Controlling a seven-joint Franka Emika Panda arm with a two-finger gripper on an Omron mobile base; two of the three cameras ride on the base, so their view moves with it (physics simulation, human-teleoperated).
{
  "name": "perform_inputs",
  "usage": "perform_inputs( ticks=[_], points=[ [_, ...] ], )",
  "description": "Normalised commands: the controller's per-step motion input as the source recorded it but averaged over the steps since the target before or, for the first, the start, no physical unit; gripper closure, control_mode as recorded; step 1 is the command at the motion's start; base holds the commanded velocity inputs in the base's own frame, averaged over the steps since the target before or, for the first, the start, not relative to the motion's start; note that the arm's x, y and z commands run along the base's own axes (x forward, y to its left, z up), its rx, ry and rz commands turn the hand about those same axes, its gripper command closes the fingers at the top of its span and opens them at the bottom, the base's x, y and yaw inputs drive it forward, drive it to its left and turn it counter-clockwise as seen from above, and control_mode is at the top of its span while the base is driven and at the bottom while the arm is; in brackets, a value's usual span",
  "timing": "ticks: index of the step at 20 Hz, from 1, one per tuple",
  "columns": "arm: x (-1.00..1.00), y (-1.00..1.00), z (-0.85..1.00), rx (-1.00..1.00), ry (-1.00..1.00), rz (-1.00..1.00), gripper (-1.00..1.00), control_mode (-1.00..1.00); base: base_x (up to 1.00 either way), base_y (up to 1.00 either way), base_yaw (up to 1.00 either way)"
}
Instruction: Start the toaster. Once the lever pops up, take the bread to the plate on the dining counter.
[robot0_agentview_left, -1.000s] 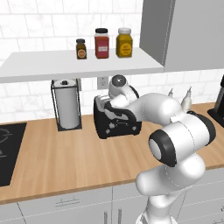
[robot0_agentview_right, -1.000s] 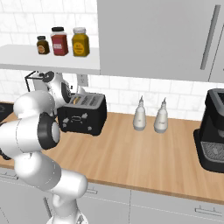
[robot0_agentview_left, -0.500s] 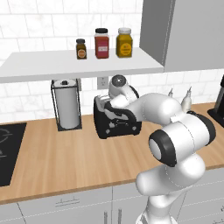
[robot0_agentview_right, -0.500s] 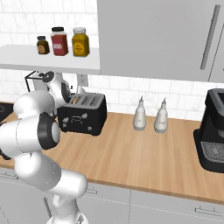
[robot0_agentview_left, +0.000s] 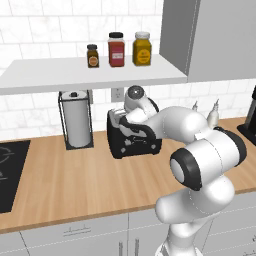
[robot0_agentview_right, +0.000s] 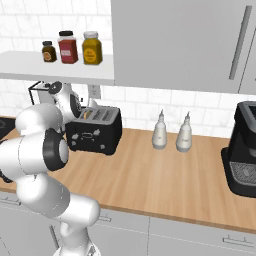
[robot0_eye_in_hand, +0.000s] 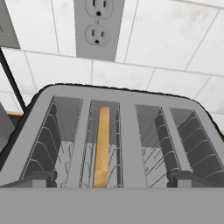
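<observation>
The toaster (robot0_agentview_left: 134, 140) has a black, smooth, faintly glossy shell, and in the hand view its top (robot0_eye_in_hand: 127, 131) looks like matt grey metal with thin wire racks in the slots; the bread (robot0_eye_in_hand: 102, 146) is a dry, matt tan. The counter (robot0_agentview_right: 150, 180) is light wood with a fine grain, satin rather than shiny; the wall tiles (robot0_eye_in_hand: 175, 39) are glazed white.

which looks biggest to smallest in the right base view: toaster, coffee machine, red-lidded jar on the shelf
1. Coffee machine, cut off by the frame edge yet still largest
2. Toaster
3. Red-lidded jar, clearly smallest, though it stands farther back
</observation>
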Motion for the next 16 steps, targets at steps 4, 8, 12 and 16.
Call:
perform_inputs(
  ticks=[4, 8, 12, 16],
  points=[
    [0.0, 0.0, 0.0, 0.0, 0.0, 0.0, -1.0, -1.0, 0.0, 0.0, 0.0],
    [0.0, 0.0, 0.0, 0.0, 0.0, 0.0, -1.0, -1.0, 0.0, 0.0, 0.0],
    [0.0, 0.0, 0.0, 0.0, 0.0, 0.0, -1.0, -1.0, 0.0, 0.0, 0.0],
    [0.0, 0.0, 0.0, 0.0, 0.0, 0.0, -1.0, -1.0, 0.0, 0.0, 0.0]
  ],
)
